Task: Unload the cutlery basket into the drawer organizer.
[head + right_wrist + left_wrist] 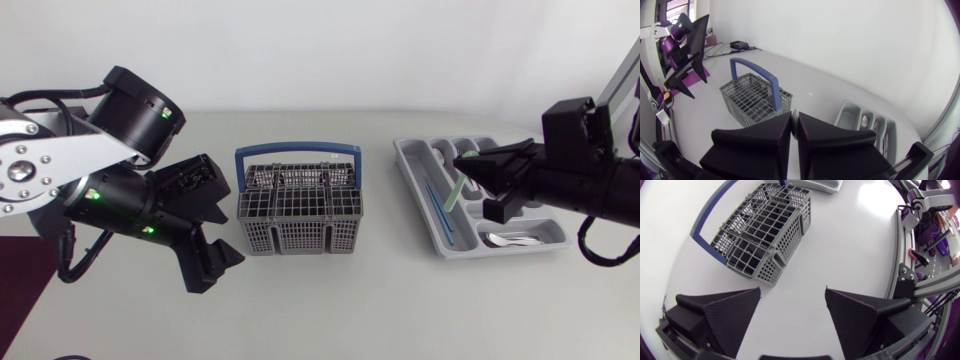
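Observation:
The grey cutlery basket (299,208) with its blue handle (297,152) stands mid-table; no cutlery shows in it. To its right lies the grey drawer organizer (410,168), holding a blue piece (437,206) and a spoon (515,239). My right gripper (470,165) hovers over the organizer, shut, with a green piece between its fingers (772,137). The left gripper (212,262) is open above the table, left of the basket. Seen from the left wrist, the basket (762,230) lies ahead of the spread fingers (727,317). The right wrist view shows the basket (755,97) and the organizer (865,124) beyond its gripper (794,125).
Bare white tabletop surrounds the basket and lies between it and the organizer. My left arm's gripper (687,50) shows beyond the basket in the right wrist view. A corner of the organizer (815,184) sits past the basket in the left wrist view.

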You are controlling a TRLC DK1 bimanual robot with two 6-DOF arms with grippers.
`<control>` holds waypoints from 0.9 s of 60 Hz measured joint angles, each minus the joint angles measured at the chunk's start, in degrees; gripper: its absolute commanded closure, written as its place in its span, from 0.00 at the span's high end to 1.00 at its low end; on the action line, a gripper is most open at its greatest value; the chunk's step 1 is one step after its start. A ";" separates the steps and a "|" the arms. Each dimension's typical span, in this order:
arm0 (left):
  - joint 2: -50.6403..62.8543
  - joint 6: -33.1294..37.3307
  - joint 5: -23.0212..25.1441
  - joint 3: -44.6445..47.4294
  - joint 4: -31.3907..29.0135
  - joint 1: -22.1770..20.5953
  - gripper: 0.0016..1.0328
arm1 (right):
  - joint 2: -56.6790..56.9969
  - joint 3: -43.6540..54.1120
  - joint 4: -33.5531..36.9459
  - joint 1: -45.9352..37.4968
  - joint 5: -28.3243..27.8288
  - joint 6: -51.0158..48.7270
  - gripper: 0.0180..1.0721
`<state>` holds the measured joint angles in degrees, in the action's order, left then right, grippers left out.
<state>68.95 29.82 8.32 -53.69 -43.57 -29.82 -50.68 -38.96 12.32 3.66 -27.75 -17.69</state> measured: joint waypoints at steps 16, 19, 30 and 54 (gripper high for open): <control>0.11 -0.04 0.00 1.27 1.03 0.00 0.94 | -1.68 6.91 -3.41 -13.14 -1.22 -12.98 0.06; 0.11 -0.17 0.00 1.27 1.11 0.00 0.94 | -2.62 7.41 -3.98 -15.10 -1.20 -15.08 0.06; 0.72 -0.26 0.00 1.27 1.22 0.00 0.94 | -6.10 7.82 -7.34 -20.39 0.13 -21.24 0.06; 1.40 -1.29 0.00 1.27 1.25 0.00 0.94 | -19.82 11.58 -23.41 -22.58 12.24 -31.76 0.06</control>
<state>70.35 28.53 8.32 -52.42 -42.33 -29.82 -70.50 -27.38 -11.09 -18.92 -15.51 -49.45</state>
